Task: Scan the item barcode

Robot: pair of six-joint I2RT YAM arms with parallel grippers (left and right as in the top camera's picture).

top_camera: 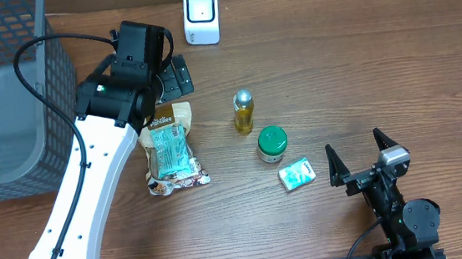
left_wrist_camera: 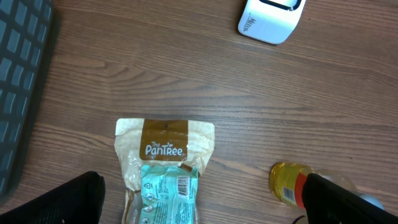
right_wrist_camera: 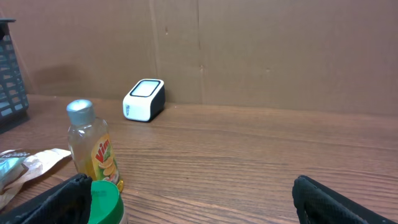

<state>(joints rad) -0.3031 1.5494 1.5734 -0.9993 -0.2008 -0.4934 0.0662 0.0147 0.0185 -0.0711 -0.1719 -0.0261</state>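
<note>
Looking down from overhead, you find the left gripper point(top_camera: 168, 78) released, jaws spread wide, hovering above the top end of the snack pouch point(top_camera: 170, 147). The pouch lies flat, left of the centre of the table point(top_camera: 360, 68), with its barcode label point(left_wrist_camera: 182, 185) facing up. The scanner point(top_camera: 202, 15) stands at the far edge. The right gripper point(top_camera: 359, 158) is likewise released and empty by the near edge, just beside the small teal packet point(top_camera: 296, 173).
</note>
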